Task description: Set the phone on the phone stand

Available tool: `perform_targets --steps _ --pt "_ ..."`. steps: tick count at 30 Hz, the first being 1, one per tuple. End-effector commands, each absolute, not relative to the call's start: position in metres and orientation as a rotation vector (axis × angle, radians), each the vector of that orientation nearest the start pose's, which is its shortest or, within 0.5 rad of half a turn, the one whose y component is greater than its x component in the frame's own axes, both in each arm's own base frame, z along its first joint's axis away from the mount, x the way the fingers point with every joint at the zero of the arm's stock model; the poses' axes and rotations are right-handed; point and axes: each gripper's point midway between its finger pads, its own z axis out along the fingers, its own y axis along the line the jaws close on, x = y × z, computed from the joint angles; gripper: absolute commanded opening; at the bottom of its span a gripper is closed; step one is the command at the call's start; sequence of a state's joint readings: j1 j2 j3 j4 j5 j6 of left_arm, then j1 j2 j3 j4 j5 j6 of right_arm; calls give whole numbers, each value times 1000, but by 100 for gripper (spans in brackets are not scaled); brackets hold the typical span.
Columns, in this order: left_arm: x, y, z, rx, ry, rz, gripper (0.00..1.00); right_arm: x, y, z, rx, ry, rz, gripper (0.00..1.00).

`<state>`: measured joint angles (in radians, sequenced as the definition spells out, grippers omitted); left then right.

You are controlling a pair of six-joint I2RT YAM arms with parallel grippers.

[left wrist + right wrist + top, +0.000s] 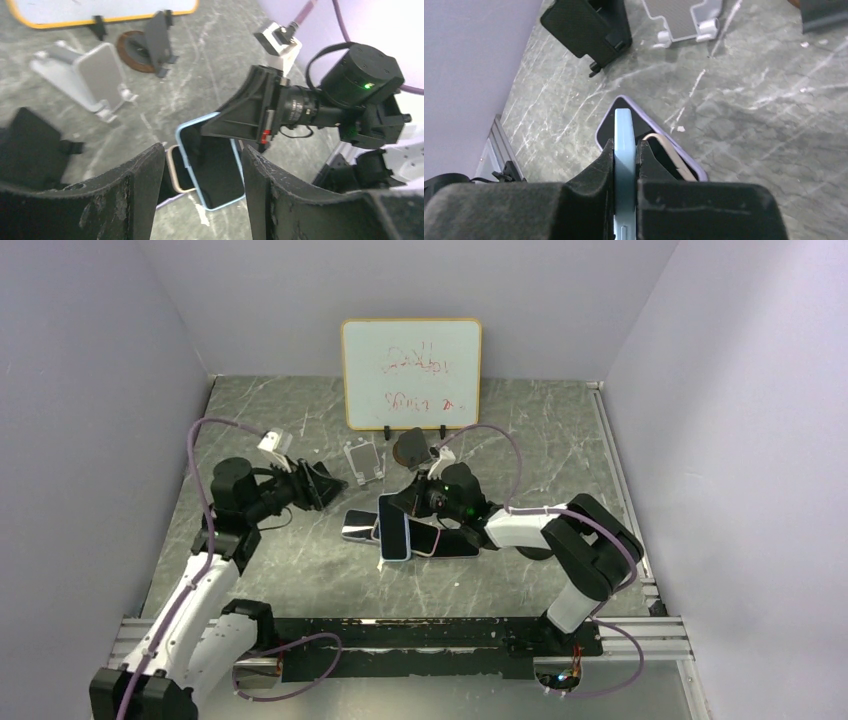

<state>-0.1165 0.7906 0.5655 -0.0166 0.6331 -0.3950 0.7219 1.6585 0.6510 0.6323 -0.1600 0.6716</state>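
Right pincer point(625, 150) clamps the slim, round-cornered blue phone point(623, 125) edge-on.

A bare strip of marble tabletop point(749, 100) lies open between the right gripper point(625, 150), clamped on the edge-up light-blue phone point(623, 120), and the two stands beyond. The black phone stand point(586, 27) and silver phone stand point(684, 15) sit side by side with only a narrow gap. A purple phone point(644, 122) and gold-edged phone point(671, 152) lie flat beneath, and the open left gripper point(318, 485) crowds the black stand's left.
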Motion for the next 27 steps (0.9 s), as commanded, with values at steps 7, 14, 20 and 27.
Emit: perform_targets --steps 7,14,20,27 --pt "266 -239 207 310 1845 -1004 61 295 328 128 -364 1966 988 0" --pt "282 -246 215 373 1810 -937 60 284 316 201 -439 1793 1016 0" --pt "262 -271 244 500 1634 -1148 59 274 315 223 -489 1725 1089 0" --pt "240 -289 252 606 1540 -1337 53 264 314 239 -523 1656 1138 0"
